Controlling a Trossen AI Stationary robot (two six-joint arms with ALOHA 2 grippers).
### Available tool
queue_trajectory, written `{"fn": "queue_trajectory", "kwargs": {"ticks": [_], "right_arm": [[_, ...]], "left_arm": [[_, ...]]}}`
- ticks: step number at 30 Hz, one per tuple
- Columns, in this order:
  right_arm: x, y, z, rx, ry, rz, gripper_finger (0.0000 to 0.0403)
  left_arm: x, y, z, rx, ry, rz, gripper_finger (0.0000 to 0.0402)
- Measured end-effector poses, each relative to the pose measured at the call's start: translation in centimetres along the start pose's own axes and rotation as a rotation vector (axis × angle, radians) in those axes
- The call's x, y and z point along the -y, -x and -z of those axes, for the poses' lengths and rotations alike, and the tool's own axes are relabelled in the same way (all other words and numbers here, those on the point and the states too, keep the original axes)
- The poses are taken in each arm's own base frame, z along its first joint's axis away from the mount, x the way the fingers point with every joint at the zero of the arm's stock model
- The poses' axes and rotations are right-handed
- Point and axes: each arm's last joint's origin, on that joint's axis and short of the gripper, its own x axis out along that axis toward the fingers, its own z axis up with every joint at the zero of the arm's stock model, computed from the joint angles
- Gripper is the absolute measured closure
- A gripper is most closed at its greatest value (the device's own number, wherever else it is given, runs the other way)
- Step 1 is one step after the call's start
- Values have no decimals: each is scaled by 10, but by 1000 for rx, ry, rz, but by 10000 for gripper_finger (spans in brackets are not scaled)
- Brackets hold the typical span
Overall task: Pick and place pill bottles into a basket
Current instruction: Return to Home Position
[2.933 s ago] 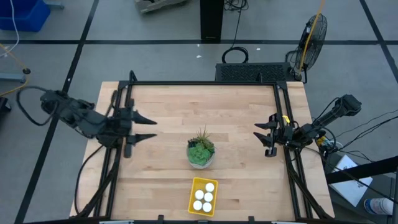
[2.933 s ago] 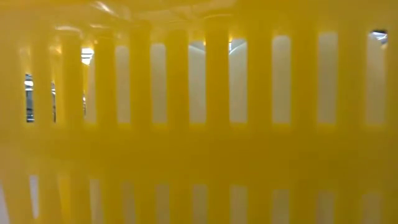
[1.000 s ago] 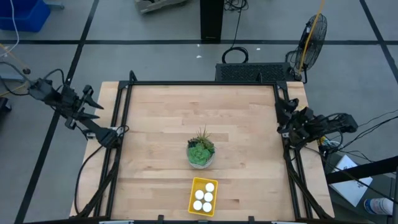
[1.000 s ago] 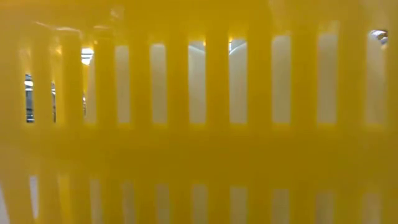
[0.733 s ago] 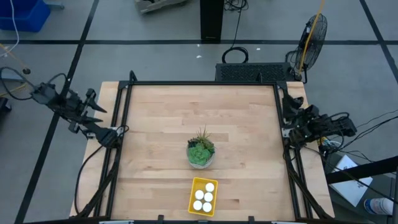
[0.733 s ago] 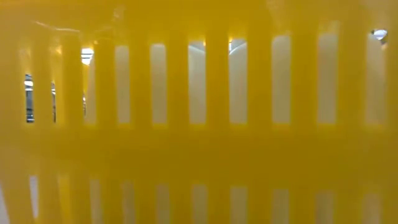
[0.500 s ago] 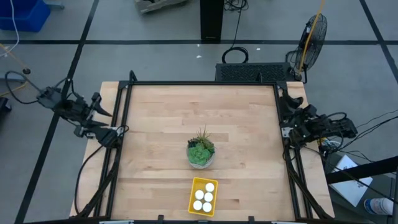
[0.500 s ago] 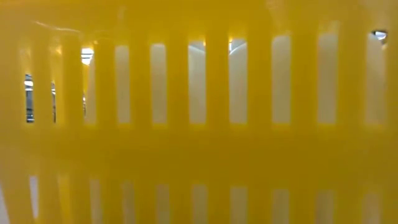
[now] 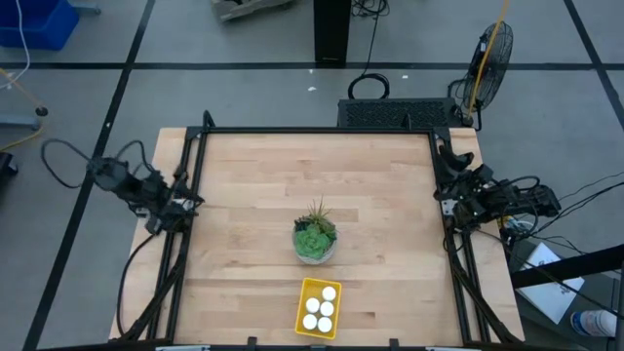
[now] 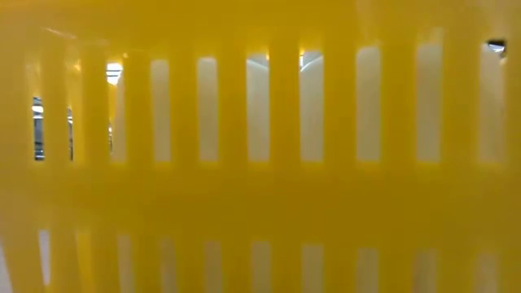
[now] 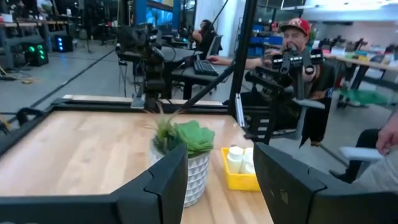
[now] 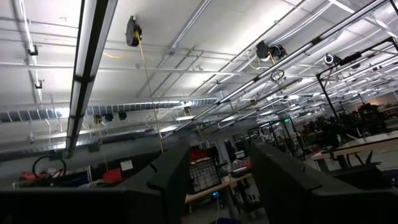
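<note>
**Bottles binned, little left to spoil**

My left gripper (image 11: 219,163) sits at the table's (image 9: 253,175) 9 o'clock edge and my right gripper (image 12: 219,155) at 3 o'clock, both with fingers spread and empty. I judge the one risk is a careless inward sweep nudging the plant (image 9: 315,239) or the basket (image 9: 303,302). The basket stands at 6 o'clock, with five pill bottles (image 9: 327,308) upright inside.

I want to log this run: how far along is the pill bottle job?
Done: the pill bottles stand in the yellow basket, near the plant; none shows on the table. In hand: nothing; the left gripper and right gripper are open and empty at the table's sides. Left: seemingly only parking the arms.
</note>
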Motion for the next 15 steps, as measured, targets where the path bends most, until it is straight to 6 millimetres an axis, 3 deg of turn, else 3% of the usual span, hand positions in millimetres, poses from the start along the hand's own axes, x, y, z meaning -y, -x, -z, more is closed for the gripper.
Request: {"fn": "queue_trajectory", "kwargs": {"ticks": [9,15], "right_arm": [[0,0,1,-11,11,-4,241],[-4,2,20,-162,163,-52,242]], "left_arm": [[9,-45,43,82,35,34,215],[12,-60,63,124,-24,69,215]]}}
